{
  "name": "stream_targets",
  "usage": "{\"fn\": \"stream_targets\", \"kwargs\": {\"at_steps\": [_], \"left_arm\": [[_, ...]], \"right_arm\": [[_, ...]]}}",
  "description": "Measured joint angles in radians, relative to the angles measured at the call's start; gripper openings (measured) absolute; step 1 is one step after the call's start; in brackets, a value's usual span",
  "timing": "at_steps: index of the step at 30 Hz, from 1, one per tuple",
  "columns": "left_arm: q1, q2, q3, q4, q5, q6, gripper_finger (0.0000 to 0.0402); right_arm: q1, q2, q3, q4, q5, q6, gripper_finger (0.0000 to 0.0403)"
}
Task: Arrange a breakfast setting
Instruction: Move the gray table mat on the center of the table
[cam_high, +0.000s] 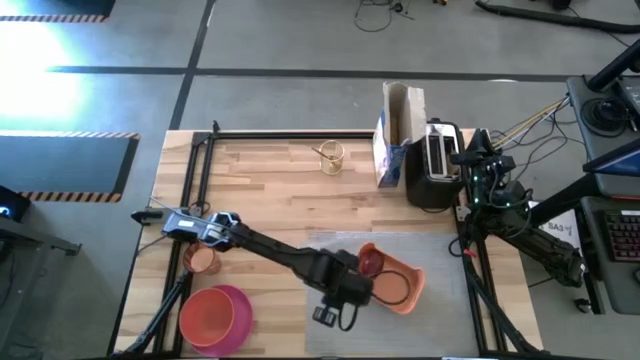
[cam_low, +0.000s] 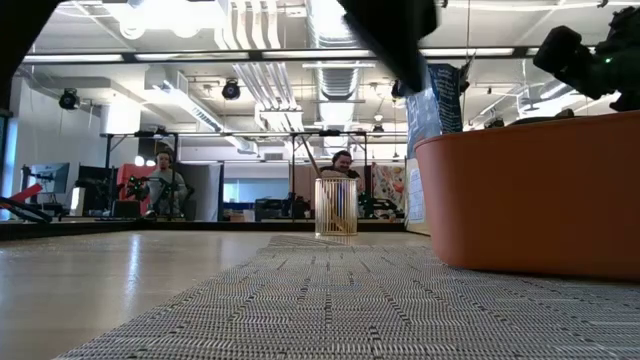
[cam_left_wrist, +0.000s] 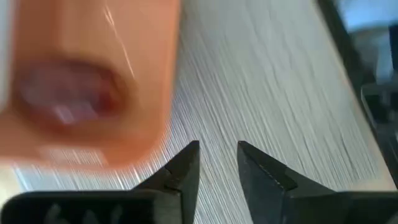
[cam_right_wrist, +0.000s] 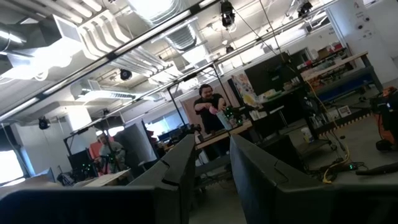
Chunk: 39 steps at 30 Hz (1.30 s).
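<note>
My left gripper (cam_high: 358, 288) (cam_left_wrist: 216, 155) is open and empty. It hangs low over the grey woven placemat (cam_high: 440, 290) (cam_left_wrist: 273, 87), just beside the orange tray (cam_high: 400, 283) (cam_left_wrist: 93, 81). A red apple (cam_high: 372, 263) (cam_left_wrist: 62, 93) lies in the tray, which rests on the placemat and fills the right of the low view (cam_low: 530, 200). The pink plate (cam_high: 215, 315), with an orange bowl in it, and the small orange cup (cam_high: 203, 260) stand at the near left. My right gripper (cam_right_wrist: 210, 149) is open, raised at the table's right edge. I see no toast slice.
The black-and-silver toaster (cam_high: 437, 162) and an open carton (cam_high: 398, 140) stand at the far right. A small gold wire holder (cam_high: 332, 157) (cam_low: 336, 205) stands at the far middle. Bare wood lies between it and the placemat. People sit in the room behind (cam_low: 342, 165).
</note>
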Motion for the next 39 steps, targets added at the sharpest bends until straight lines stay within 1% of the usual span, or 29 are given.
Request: {"fn": "stream_targets", "kwargs": {"at_steps": [3,7,9,13,17,21,30,34,39], "left_arm": [[-0.023,0.002,-0.013,-0.079,-0.015,-0.05,0.0051],[-0.043,0.001,-0.067,-0.091,-0.057,-0.065,0.0009],[-0.043,0.001,-0.096,-0.08,-0.057,-0.063,0.0003],[-0.029,-0.002,-0.182,0.011,-0.058,-0.045,0.0004],[-0.022,-0.018,-0.294,0.124,-0.039,-0.016,0.0002],[-0.019,-0.085,-0.427,0.273,-0.033,-0.012,0.0001],[-0.011,-0.218,-0.819,0.741,-0.023,0.042,0.0001],[-0.011,-0.253,-0.931,0.889,-0.023,0.028,0.0001],[-0.011,-0.286,-1.028,0.98,-0.024,-0.021,0.0001]], "right_arm": [[0.0,0.0,0.0,0.0,0.0,0.0,0.0091],[0.0,0.0,0.0,0.0,0.0,0.0,0.0091],[0.0,0.0,0.0,0.0,0.0,0.0,0.0091],[0.0,0.0,0.0,0.0,0.0,0.0,0.0091],[0.0,0.0,0.0,0.0,0.0,0.0,0.0091],[0.0,0.0,0.0,0.0,0.0,0.0,0.0091],[0.0,0.0,0.0,0.0,0.0,0.0,0.0091],[0.0,0.0,0.0,0.0,0.0,0.0,0.0091],[0.0,0.0,0.0,0.0,0.0,0.0,0.0091]]}}
